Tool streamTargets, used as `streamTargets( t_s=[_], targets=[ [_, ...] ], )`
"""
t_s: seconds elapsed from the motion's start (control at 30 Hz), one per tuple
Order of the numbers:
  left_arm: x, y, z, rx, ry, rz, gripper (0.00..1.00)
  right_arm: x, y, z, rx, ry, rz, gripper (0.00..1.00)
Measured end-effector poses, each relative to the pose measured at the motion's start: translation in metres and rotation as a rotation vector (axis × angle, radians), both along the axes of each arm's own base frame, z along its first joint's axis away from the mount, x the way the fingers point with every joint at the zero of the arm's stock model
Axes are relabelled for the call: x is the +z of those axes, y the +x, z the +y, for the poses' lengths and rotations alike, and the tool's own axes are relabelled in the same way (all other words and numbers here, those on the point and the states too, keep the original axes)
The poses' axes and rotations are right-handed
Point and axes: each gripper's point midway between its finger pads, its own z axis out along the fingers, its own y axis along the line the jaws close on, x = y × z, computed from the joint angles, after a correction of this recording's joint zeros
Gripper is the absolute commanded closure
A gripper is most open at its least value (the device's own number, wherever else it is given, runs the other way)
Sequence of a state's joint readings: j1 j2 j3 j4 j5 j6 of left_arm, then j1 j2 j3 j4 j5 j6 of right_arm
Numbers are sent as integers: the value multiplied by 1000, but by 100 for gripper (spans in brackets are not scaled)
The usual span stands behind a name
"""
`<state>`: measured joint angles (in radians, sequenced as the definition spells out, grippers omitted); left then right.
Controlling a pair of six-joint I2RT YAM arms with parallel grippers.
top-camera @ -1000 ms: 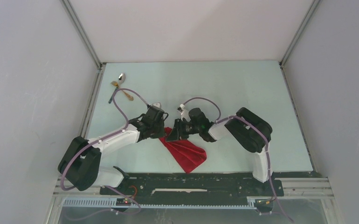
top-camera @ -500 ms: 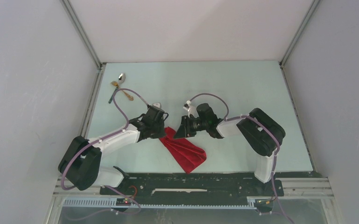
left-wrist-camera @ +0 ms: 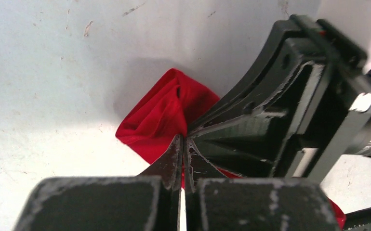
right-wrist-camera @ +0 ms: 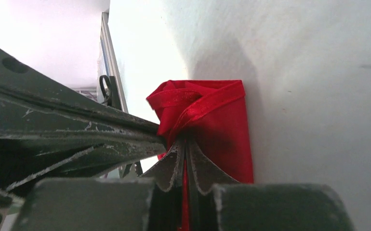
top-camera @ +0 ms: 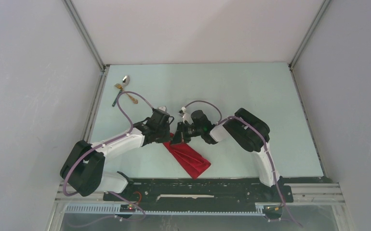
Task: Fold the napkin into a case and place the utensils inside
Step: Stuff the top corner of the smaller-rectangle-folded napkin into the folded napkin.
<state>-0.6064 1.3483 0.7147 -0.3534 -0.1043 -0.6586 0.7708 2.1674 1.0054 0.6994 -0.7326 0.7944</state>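
Looking at this, both claws meet at the far end of the napkin [top-camera: 189, 158], with the left claw [left-wrist-camera: 183, 144] and right claw [right-wrist-camera: 186, 144] each pinching red cloth. Its long axis trails diagonally away from them. The utensils [top-camera: 123, 89] lie well beyond that end, on the left arm's side.

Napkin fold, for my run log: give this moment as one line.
phase: folding | left gripper: shut on napkin | right gripper: shut on napkin | utensils: far-left, apart from napkin
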Motion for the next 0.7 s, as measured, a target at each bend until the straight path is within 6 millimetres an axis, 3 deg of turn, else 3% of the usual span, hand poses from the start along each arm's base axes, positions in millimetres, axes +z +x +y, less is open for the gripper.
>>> streamTargets(
  t_s=[0.2,0.43,0.7],
  targets=[
    [-2,-1,0,0,3,7,100,-3,-3,14,-35,7,8,89],
    [-2,6,4,34,5,2,100,-4,6,16,-100,6,40,80],
    [1,11,7,59,-16,-3,100,0,14,15,-138,47,62,76]
  ],
)
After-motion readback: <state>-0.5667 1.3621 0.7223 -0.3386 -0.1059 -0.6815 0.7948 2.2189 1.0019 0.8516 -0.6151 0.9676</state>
